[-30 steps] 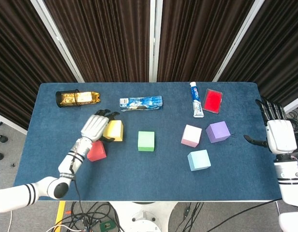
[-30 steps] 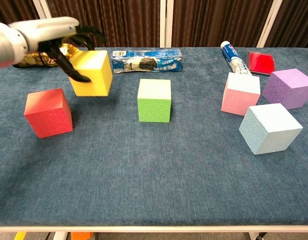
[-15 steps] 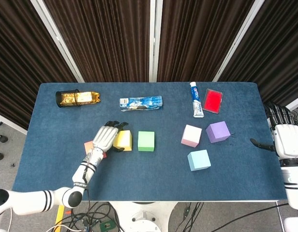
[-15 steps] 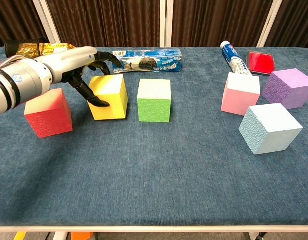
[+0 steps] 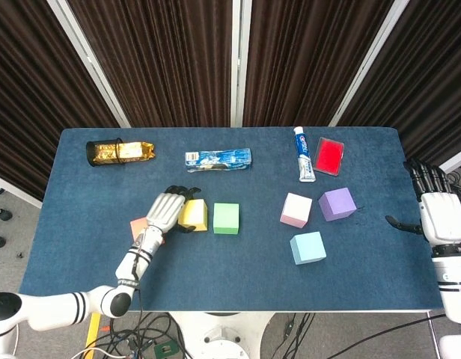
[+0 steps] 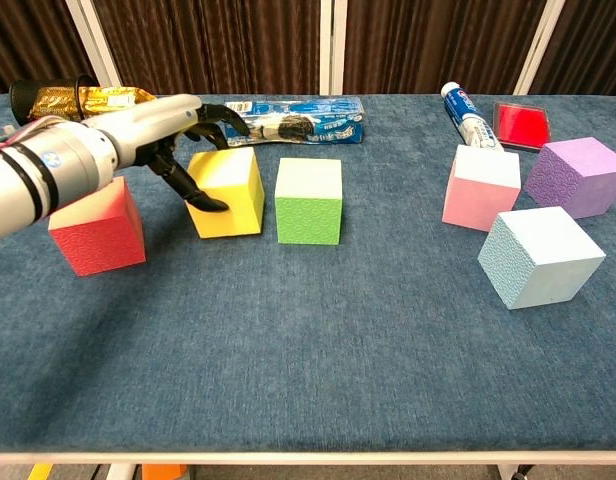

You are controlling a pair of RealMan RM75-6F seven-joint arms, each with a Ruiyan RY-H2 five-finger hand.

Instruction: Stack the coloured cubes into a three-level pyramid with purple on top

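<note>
My left hand (image 5: 167, 213) (image 6: 153, 128) grips the yellow cube (image 5: 194, 215) (image 6: 229, 192), fingers behind its back face and thumb on its front face. The cube rests on the table just left of the green cube (image 5: 226, 218) (image 6: 309, 200), with a narrow gap between them. The red cube (image 6: 96, 228) (image 5: 138, 225) sits left of the yellow one, partly hidden under my hand in the head view. On the right stand the pink cube (image 5: 295, 210) (image 6: 481, 187), the purple cube (image 5: 337, 204) (image 6: 578, 177) and the light blue cube (image 5: 307, 247) (image 6: 540, 256). My right hand (image 5: 438, 217) hovers past the table's right edge, fingers spread, holding nothing.
Along the back lie a gold-wrapped packet (image 5: 120, 151), a blue and white packet (image 5: 218, 158) (image 6: 293, 118), a toothpaste tube (image 5: 304, 153) (image 6: 468, 117) and a red box (image 5: 329, 155) (image 6: 521, 124). The blue table (image 5: 230, 288) ends close in front.
My left hand carried the yellow cube rightward and down from the air onto the table beside the green cube. The right hand shifted slightly at the table's edge.
</note>
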